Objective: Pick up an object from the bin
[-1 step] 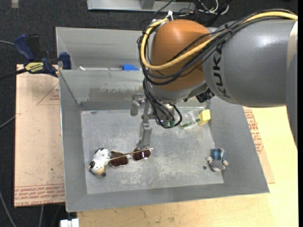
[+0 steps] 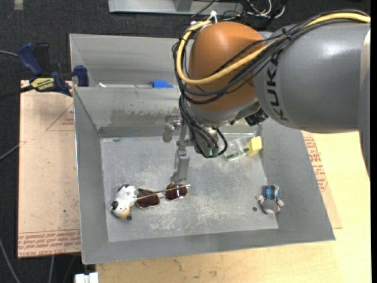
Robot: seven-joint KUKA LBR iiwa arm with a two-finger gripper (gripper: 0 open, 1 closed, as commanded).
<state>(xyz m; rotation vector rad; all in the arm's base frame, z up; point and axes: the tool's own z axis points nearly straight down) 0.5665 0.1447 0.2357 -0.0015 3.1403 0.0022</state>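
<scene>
Your gripper (image 2: 178,180) down at the brown sunglasses (image 2: 160,197), front of the bin (image 2: 88,175), open or closed you cannot tell, white toy animal (image 2: 122,203) just beside them, blue figure (image 2: 270,200) well apart.

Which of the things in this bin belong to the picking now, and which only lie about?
In the job: gripper; brown-lensed sunglasses just under it, near the bin's front.
Lying about: white and black toy animal beside the sunglasses; small blue-grey figure, front right; clear and yellow piece, further back.
</scene>
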